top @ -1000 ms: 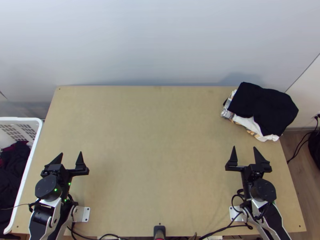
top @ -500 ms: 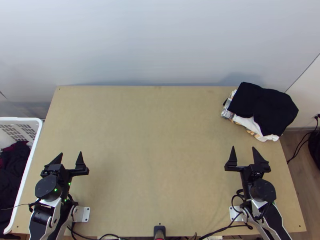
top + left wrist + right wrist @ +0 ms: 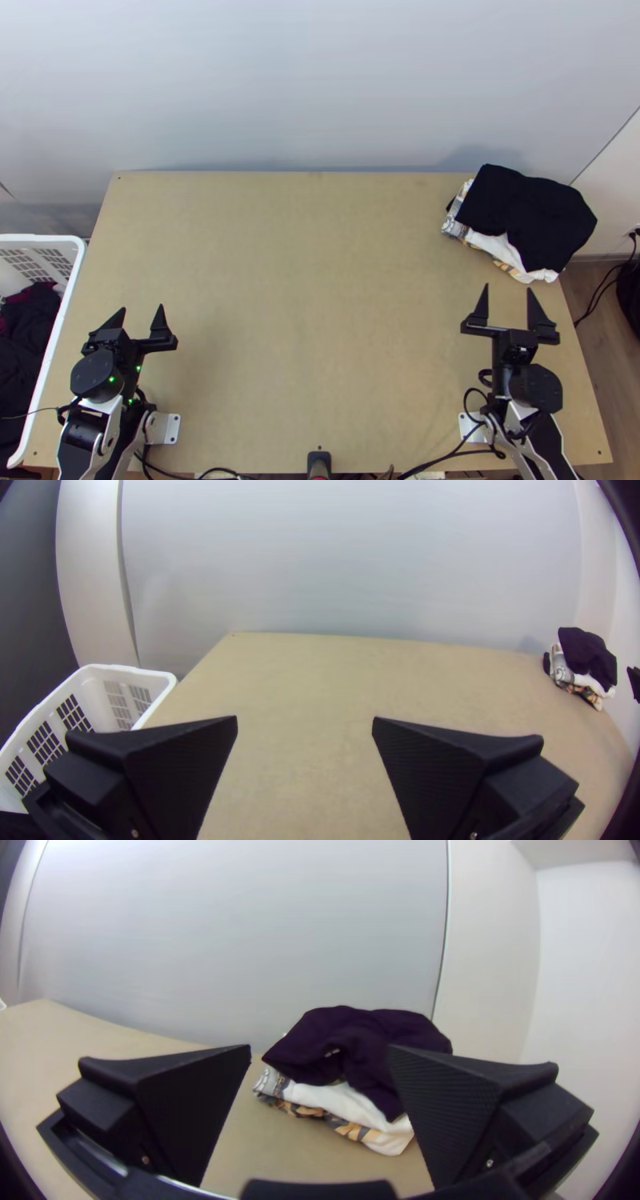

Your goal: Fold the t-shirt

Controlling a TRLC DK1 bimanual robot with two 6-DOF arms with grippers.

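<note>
Partly cut off: basket (image 3: 40,238); dark cloth (image 3: 532,212) half-hides white cloth (image 3: 333,1100); left gripper (image 3: 142,309), right gripper (image 3: 508,289) both wide

Wooden tabletop (image 3: 304,264): gave a broad lane through the middle of the top view, between left gripper (image 3: 142,306), lower left, and right gripper (image 3: 508,286), lower right.
Garment pile (image 3: 532,216): blocked the upper right, near the right gripper's tips.
Wall (image 3: 304,88): closed off the top.
Laundry basket (image 3: 67,294): flanked the left side.
Cables (image 3: 456,454): cluttered the lower right.
</note>
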